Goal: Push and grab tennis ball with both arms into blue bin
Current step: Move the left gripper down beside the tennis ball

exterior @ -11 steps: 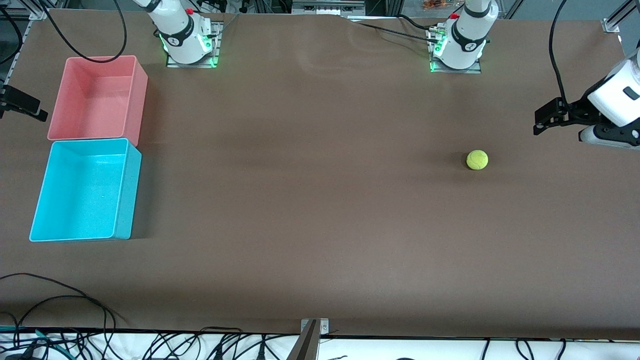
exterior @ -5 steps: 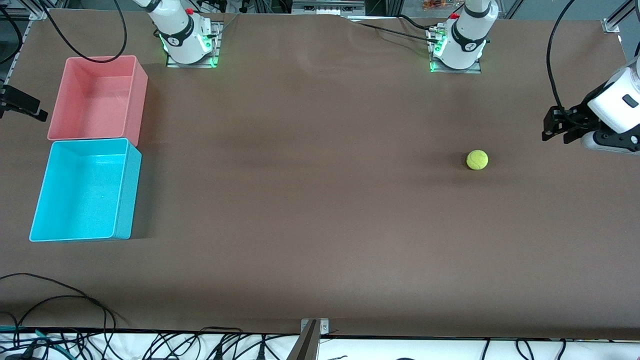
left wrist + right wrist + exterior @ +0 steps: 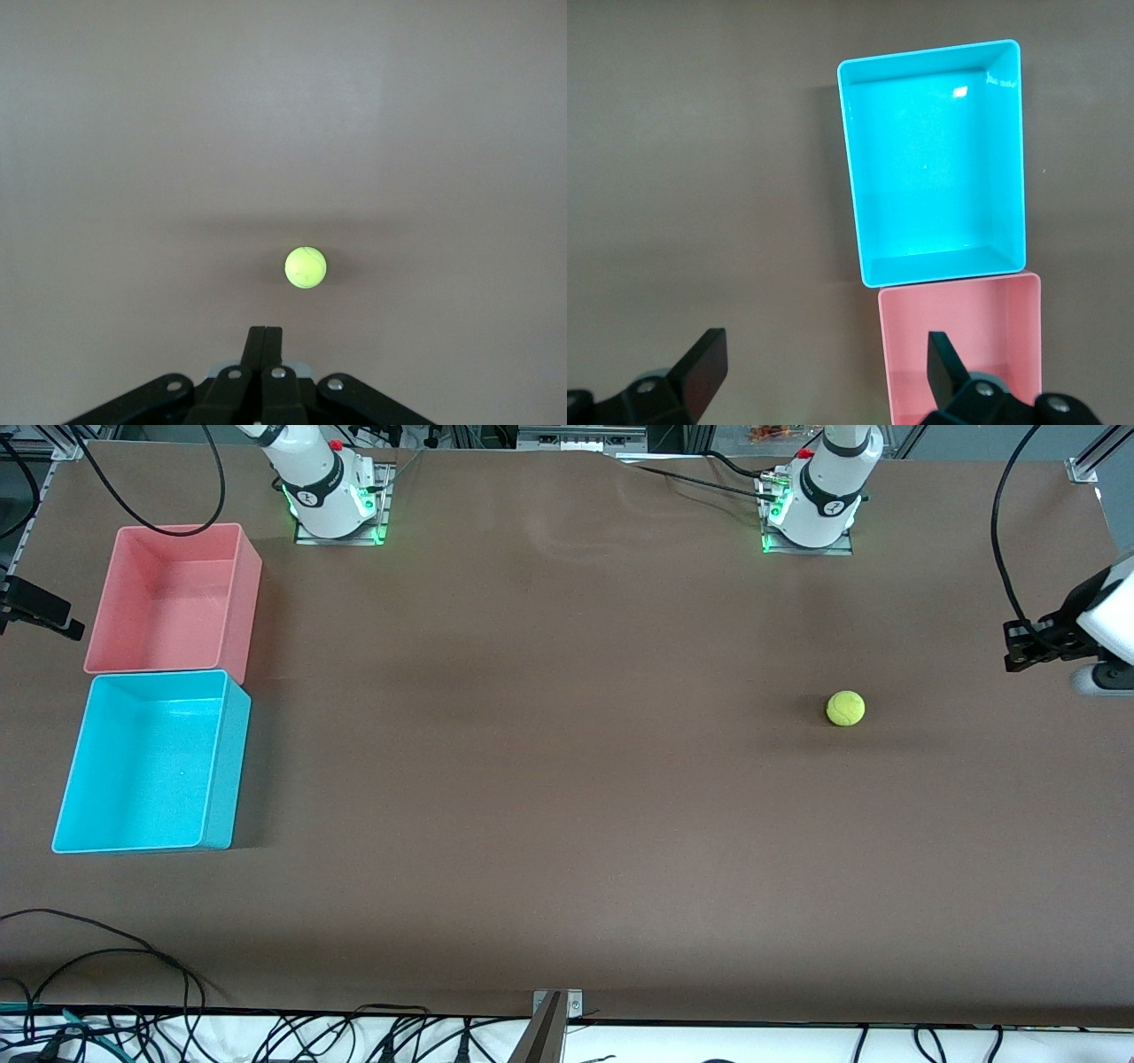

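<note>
The tennis ball (image 3: pixel 845 708) lies on the brown table toward the left arm's end; it also shows in the left wrist view (image 3: pixel 306 267). My left gripper (image 3: pixel 1016 651) is shut and empty, high over the table at that end, apart from the ball, its tip (image 3: pixel 264 333) pointing at it. The blue bin (image 3: pixel 142 762) stands empty at the right arm's end and shows in the right wrist view (image 3: pixel 935 168). My right gripper (image 3: pixel 824 350) is open and empty, high over the bins, and shows at the left edge of the front view.
An empty pink bin (image 3: pixel 168 598) stands against the blue bin, farther from the front camera; it also shows in the right wrist view (image 3: pixel 966 345). Both arm bases (image 3: pixel 332 505) (image 3: pixel 811 509) stand along the table's top edge. Cables lie past the near edge (image 3: pixel 106 957).
My left gripper has drawn back toward the left arm's end of the table, away from the ball. The ball and the bins have not moved.
</note>
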Available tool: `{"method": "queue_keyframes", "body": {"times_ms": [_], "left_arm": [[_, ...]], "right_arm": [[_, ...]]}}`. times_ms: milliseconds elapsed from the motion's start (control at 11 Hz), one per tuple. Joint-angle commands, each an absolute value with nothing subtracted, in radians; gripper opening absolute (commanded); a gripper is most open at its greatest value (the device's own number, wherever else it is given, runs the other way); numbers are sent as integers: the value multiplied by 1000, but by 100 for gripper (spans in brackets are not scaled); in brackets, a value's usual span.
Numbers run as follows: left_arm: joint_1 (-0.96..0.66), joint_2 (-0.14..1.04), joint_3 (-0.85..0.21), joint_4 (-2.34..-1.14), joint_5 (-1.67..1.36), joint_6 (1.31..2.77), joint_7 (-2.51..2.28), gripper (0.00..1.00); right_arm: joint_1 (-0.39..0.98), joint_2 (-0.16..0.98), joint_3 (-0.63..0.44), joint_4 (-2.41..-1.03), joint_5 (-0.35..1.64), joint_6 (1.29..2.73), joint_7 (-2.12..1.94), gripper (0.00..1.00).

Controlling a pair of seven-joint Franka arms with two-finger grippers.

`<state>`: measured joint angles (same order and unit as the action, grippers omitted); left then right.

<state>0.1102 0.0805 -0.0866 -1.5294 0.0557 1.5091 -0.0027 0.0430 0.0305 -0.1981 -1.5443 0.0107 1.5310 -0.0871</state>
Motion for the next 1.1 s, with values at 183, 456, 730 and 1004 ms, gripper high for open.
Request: {"method": "queue_keyframes", "body": {"times_ms": [183,456,730,1004], "left_arm": [[178,110,-92,-1555,-20,1477,-643,0],[176,117,-95,-1587,-25,1506,-947,0],[190,74,-95,-1795,-29,1720,-1020,0],[218,37,-98,-2017,-29,1937,-1085,0]], "right_arm": [[41,26,-198,-1528,6,1511,-89,100],[41,26,-198,-1528,6,1511,-90,100],[41,26,-196,-1528,6,1511,-91,100],[43,26,-196,-1528,6,1511,-89,100]]}}
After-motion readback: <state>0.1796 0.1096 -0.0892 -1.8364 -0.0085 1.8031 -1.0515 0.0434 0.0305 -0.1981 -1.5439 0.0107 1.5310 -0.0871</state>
